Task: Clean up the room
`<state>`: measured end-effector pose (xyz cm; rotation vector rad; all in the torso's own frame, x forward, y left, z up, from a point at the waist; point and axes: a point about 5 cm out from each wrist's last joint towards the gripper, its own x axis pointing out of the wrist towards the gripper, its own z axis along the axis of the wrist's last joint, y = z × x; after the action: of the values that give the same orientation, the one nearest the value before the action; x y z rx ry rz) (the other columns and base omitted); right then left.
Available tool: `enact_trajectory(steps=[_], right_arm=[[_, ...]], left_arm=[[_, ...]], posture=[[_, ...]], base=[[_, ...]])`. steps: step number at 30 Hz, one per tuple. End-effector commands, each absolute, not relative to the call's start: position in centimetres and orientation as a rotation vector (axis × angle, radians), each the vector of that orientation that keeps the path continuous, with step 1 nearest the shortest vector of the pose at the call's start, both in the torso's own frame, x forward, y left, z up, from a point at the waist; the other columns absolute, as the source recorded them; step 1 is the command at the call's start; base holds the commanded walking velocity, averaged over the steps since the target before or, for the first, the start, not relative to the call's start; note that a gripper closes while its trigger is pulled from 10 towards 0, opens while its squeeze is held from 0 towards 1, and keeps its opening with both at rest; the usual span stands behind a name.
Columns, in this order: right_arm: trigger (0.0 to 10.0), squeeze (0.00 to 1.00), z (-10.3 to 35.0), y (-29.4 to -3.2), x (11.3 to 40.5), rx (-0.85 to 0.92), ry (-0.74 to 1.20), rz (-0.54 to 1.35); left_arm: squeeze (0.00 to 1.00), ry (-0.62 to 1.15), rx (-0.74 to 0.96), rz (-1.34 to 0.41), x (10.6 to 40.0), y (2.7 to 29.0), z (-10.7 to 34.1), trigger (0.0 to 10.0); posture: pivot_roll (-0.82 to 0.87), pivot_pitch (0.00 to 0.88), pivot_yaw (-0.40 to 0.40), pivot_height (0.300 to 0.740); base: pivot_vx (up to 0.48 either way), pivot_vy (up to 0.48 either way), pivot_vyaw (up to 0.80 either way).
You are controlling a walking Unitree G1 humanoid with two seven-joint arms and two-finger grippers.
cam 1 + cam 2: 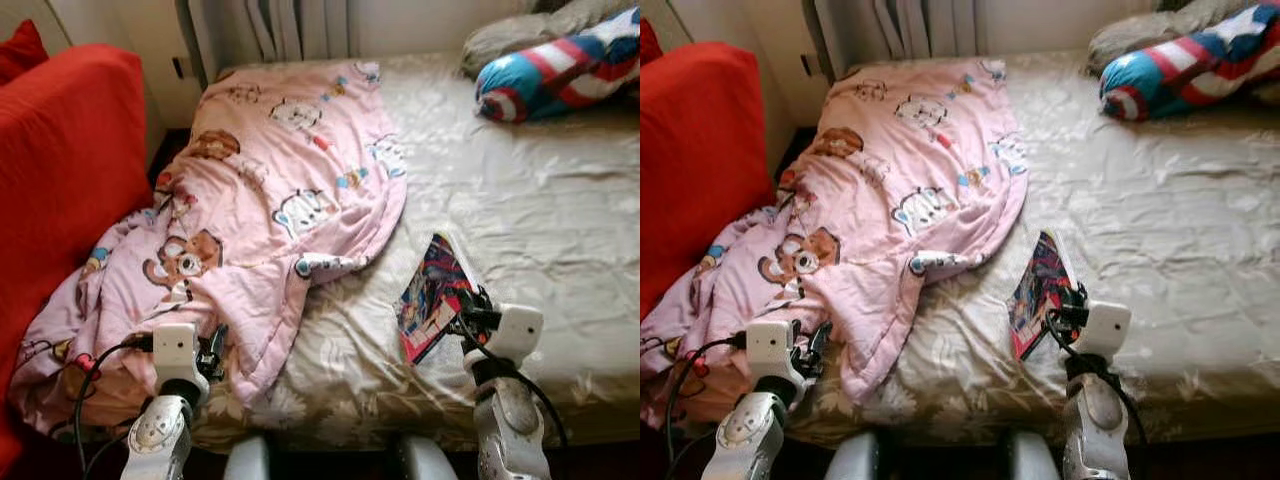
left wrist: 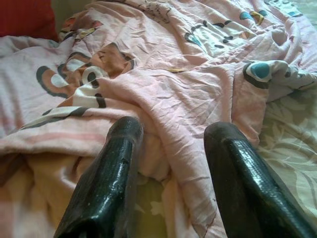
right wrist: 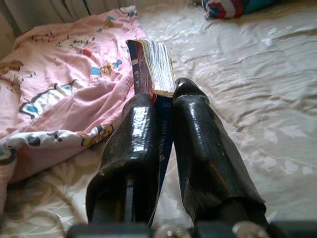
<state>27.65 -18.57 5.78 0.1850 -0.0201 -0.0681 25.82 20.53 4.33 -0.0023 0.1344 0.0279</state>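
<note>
— What's the right gripper (image 3: 166, 106) got?

— Its two black fingers are pinched on the lower edge of a book (image 1: 432, 295), tilted up off the bed (image 1: 560, 230) just beside the pink blanket (image 1: 270, 200).

— Will it hold?

— I'd judge it light but floppy; a thin paperback, I think, though the cover is blurred. The pages fan at the far end, but the grip is already at the spine.

— And the left gripper (image 2: 173, 148)?

— Spread apart, grasping nothing, poised at the blanket's near hem. That's soft and bulky; best bunched at a thick fold. A striped cushion (image 1: 560, 65) lies at the head of the bed.
</note>
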Motion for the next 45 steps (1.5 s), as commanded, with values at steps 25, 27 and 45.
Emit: enact_trajectory(steps=[25, 27, 45], right_arm=[[10.0, 0.00, 7.3, -18.0, 29.1, 0.140, -0.007, -0.084], [10.0, 0.00, 7.2, -18.0, 29.1, 0.136, -0.004, -0.083], [10.0, 0.00, 7.1, -18.5, 29.2, 0.133, -0.001, -0.118]], left_arm=[[0.00, 0.456, -0.004, 0.106, 23.5, 21.8, -2.6, 10.0], [0.00, 0.506, 0.000, 0.100, 22.9, 21.8, -3.5, 10.0], [0.00, 0.644, 0.011, 0.109, 20.8, 21.2, -5.7, 10.0]], posture=[[-0.02, 0.000, -0.002, 0.740], [-0.02, 0.000, -0.002, 0.740], [-0.04, 0.000, -0.007, 0.740]], base=[[0.000, 0.000, 0.00], [0.000, 0.000, 0.00], [0.000, -0.191, 0.00]])
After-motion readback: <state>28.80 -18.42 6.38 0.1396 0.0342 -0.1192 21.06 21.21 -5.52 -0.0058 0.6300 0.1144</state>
